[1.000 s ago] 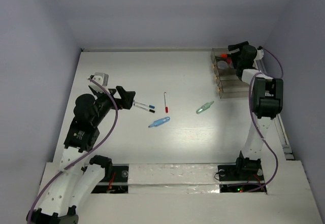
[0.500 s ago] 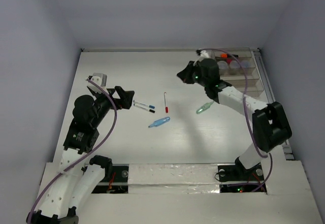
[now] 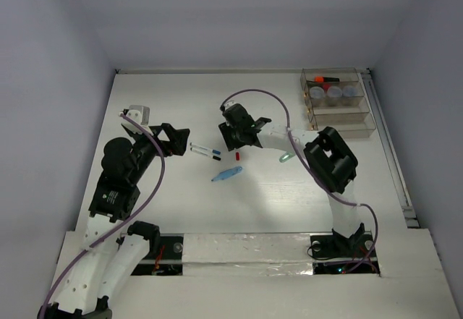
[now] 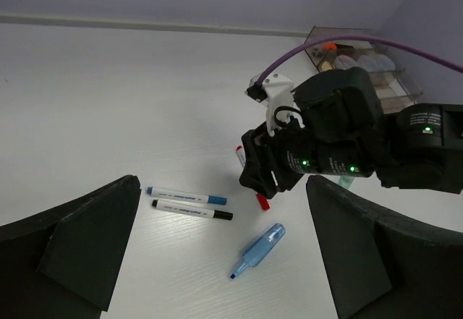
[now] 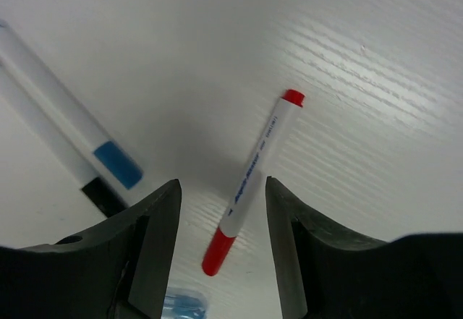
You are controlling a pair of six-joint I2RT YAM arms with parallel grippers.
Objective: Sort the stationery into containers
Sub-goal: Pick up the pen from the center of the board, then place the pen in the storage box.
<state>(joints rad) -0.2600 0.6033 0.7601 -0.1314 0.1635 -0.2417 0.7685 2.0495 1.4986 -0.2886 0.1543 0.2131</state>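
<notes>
while the right claw hangs over the red-capped pen on the bench from above, the left wrist shows the left claw spread, empty. right wrist: claw spread above the pen; likely light, stiff, slippery, so pinch its middle.

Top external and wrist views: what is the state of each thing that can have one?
Left hand: open, empty.
Right hand: open, one finger each side of the red-capped pen.
Red-capped pen: capped, lying flat, not gripped.
Blue-capped pen: capped, lying flat.
Black-capped pen: capped, lying flat beside it.
Light blue highlighter: lying flat.
Pale green highlighter: lying flat.
Organiser: upright, holding an orange highlighter and three pots.
</notes>
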